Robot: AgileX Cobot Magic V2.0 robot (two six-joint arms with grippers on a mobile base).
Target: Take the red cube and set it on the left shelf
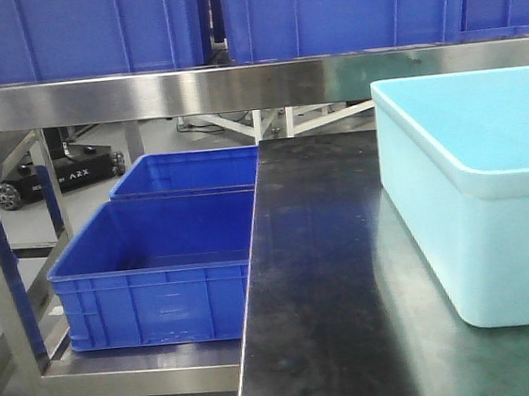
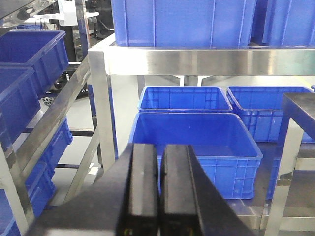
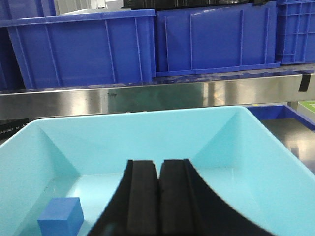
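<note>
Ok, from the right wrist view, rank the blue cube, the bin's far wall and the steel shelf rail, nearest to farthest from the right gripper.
1. Blue cube, low left on the bin floor, beside the right gripper.
2. Bin's far wall, straight ahead.
3. Steel shelf rail, beyond the bin, under the dark blue crates.

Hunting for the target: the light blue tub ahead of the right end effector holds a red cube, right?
No: the cube in the light blue tub ahead of the right end effector is blue, not red; the right wrist view shows it.
</note>
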